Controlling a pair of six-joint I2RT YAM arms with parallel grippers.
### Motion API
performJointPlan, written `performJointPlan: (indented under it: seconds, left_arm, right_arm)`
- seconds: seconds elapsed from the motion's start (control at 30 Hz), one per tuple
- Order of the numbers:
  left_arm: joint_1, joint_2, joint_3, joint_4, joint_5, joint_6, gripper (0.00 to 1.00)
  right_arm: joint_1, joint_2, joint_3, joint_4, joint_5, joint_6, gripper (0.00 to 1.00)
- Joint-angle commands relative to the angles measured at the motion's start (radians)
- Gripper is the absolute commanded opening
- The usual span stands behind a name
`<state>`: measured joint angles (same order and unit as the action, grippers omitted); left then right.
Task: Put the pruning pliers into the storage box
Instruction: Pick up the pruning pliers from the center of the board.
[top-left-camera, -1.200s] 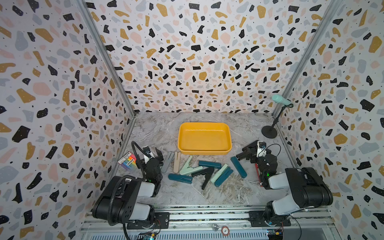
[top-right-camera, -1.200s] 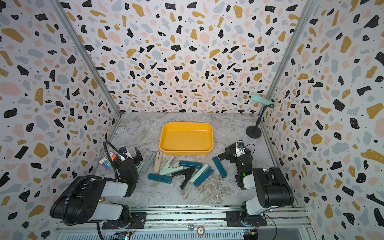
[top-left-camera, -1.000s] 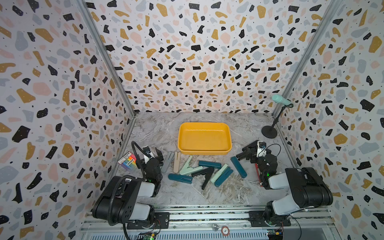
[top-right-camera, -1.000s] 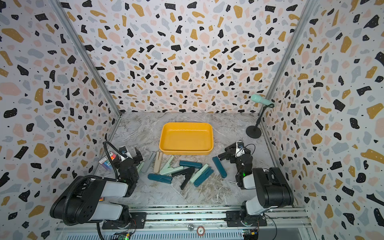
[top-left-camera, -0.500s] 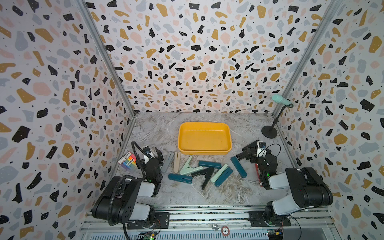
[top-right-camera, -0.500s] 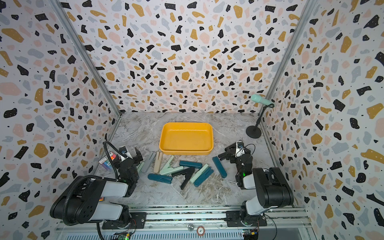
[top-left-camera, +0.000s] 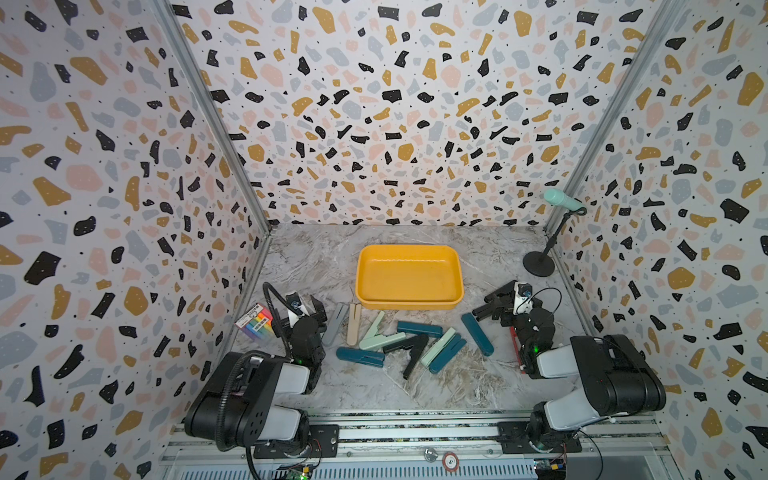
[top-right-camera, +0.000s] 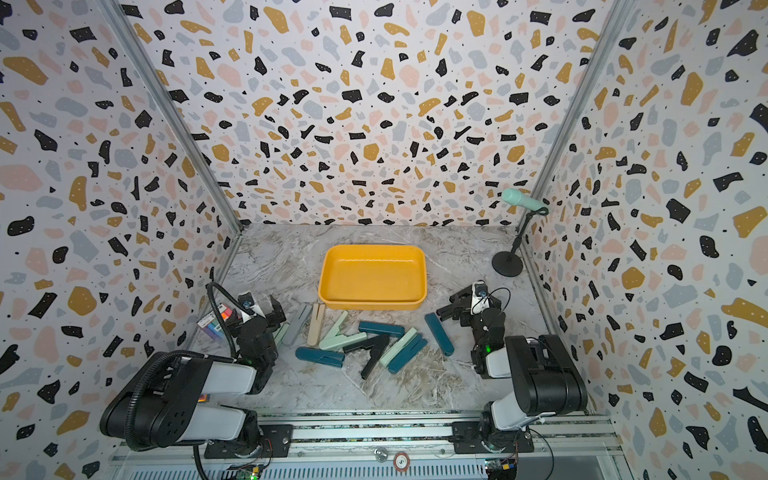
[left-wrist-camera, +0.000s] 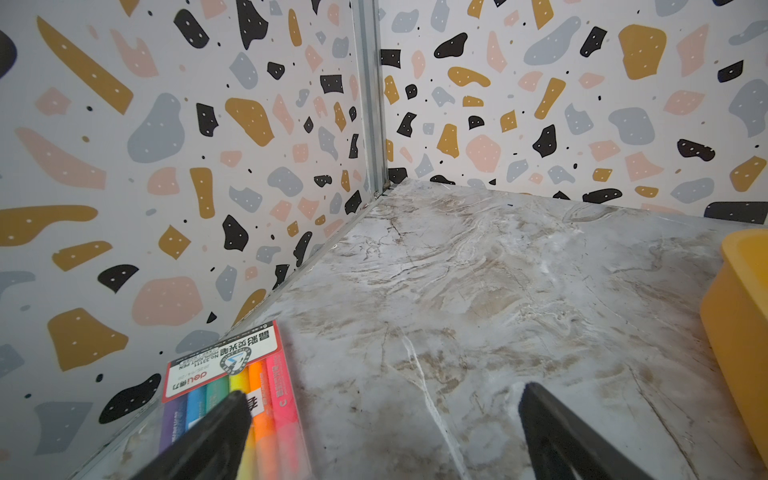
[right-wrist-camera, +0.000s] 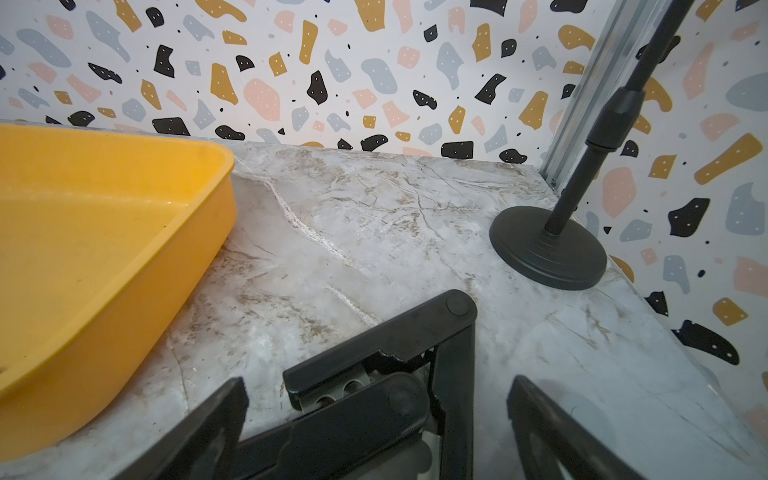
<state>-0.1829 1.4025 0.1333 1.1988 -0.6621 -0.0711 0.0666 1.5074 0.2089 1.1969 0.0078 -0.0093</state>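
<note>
The left gripper (left-wrist-camera: 384, 395) and right gripper (right-wrist-camera: 376, 384) are being held spread, empty; black pliers (right-wrist-camera: 415, 328), splayed wide, are being straddled by the right, so a twisting pinch is likely being risked.

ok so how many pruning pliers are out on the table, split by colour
dark teal pliers: 4
mint pliers: 3
black pliers: 3
grey pliers: 1
beige pliers: 1
red pliers, mostly hidden: 1
total: 13
</note>
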Motion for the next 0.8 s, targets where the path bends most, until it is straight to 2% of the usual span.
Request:
performJointPlan:
  seconds: [0.0, 0.53, 0.6, 0.67, 0.77]
  left_arm:
    - [0.007, -0.008, 0.009, 0.042, 0.002, -0.001, 0.99]
    - [0.007, -0.014, 0.013, 0.047, -0.004, 0.001, 1.0]
    - [0.007, -0.071, 0.061, -0.079, -0.026, -0.008, 0.99]
    - [0.007, -0.161, 0.137, -0.285, -0.03, -0.015, 1.0]
    - [0.007, -0.312, 0.156, -0.391, -0.028, -0.084, 1.0]
  right_arm:
    - [0.002, -0.022, 0.016, 0.008, 0.001, -0.006, 0.99]
    - [-0.004, -0.02, 0.014, 0.015, -0.013, 0.0, 0.99]
    - [-0.004, -0.043, 0.006, 0.014, -0.022, -0.004, 0.99]
    - [-0.004, -0.101, 0.064, -0.151, 0.011, 0.013, 0.99]
    - [-0.037, -0.17, 0.225, -0.533, 0.033, 0.114, 0.99]
